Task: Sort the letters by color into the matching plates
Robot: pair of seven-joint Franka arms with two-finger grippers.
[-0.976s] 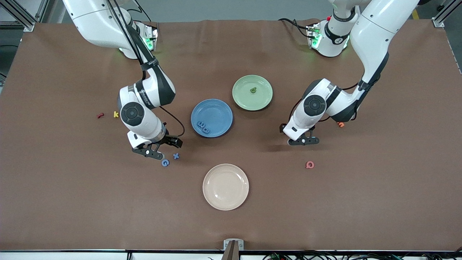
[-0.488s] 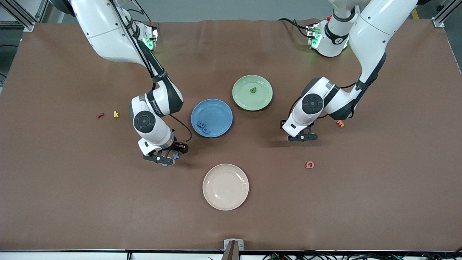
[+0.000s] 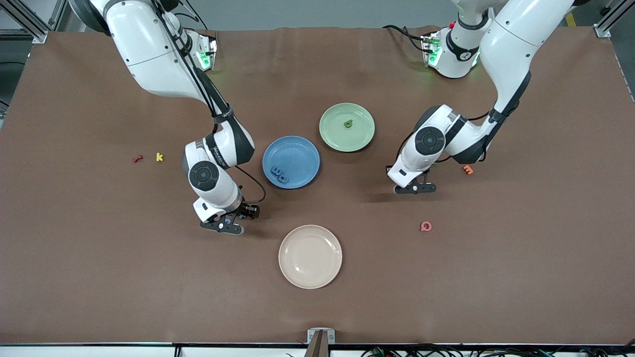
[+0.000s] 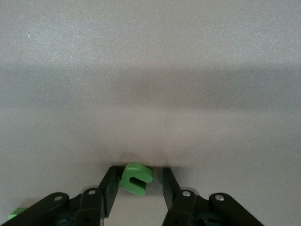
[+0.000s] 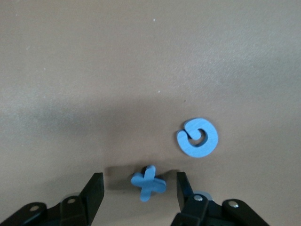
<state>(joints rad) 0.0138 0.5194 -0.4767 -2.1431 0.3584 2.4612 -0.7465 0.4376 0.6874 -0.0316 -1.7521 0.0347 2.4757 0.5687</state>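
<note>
The right gripper [image 3: 229,224] is down at the table near the cream plate [image 3: 310,256], arm bent steeply, fingers apart around the blue X [image 5: 148,183], the blue G [image 5: 198,137] just beside; the left gripper [image 3: 414,188] is low too, jaws apart around a green letter [image 4: 135,178]. Since a second ago the right gripper has mostly dropped lower over both blue letters. The blue plate [image 3: 297,153] holds two blue letters [image 3: 280,174]; the green plate [image 3: 359,134] one green letter [image 3: 348,124]
</note>
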